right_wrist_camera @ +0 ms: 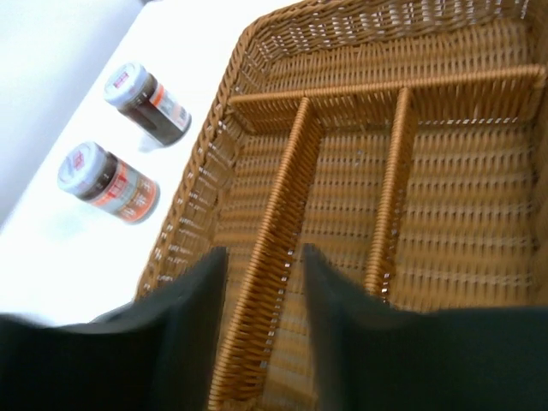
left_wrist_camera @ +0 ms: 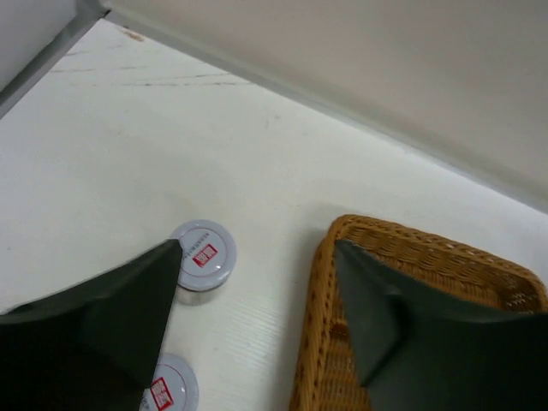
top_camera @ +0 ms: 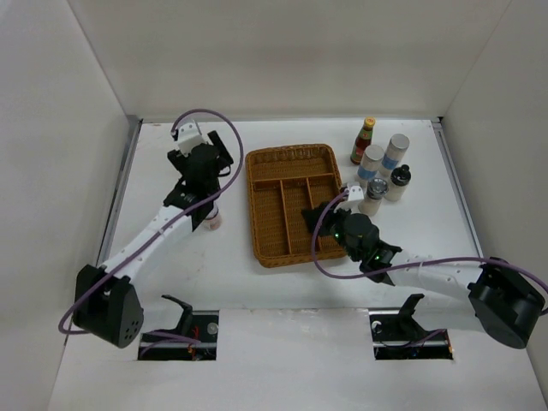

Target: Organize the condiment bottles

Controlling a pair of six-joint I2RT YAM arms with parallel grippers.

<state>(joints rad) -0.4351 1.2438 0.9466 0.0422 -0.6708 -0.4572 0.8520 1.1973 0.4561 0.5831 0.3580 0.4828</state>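
Observation:
Five condiment bottles stand right of the wicker tray (top_camera: 287, 154): a red-brown sauce bottle (top_camera: 364, 141), two white blue-banded cylinders (top_camera: 371, 165) (top_camera: 395, 154) and two dark-capped shakers (top_camera: 399, 182) (top_camera: 374, 195). Two short pale-lidded jars (left_wrist_camera: 204, 255) (left_wrist_camera: 171, 385) stand left of the tray, mostly hidden under my left arm in the top view (top_camera: 214, 221); they also show in the right wrist view (right_wrist_camera: 147, 103) (right_wrist_camera: 107, 182). My left gripper (left_wrist_camera: 257, 257) is open and empty high above the table. My right gripper (right_wrist_camera: 263, 257) is open and empty, straddling a tray divider (right_wrist_camera: 274, 231).
The tray (right_wrist_camera: 445, 197) has long compartments and a cross compartment, all bare in the right wrist view. White walls close in the table at the left, back and right. The arm bases sit at the near edge.

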